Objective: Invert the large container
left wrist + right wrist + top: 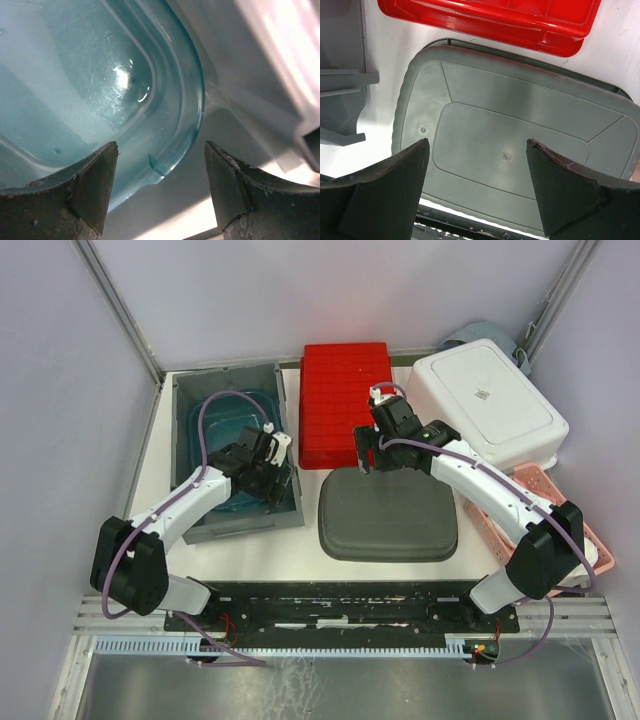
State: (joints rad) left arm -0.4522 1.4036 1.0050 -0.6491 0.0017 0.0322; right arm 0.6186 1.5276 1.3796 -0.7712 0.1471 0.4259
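Left gripper [161,148] over tub [90,75] in bin [260,75]

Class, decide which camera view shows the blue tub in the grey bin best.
Top view: the blue tub shows most of its outline, though the left arm covers part. Left wrist shows one corner only; right wrist, none.

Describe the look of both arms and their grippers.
The left arm and right arm have white links, black joints and a purple cable each. The left gripper and right gripper are black with dark, wedge-shaped, scuffed fingers.
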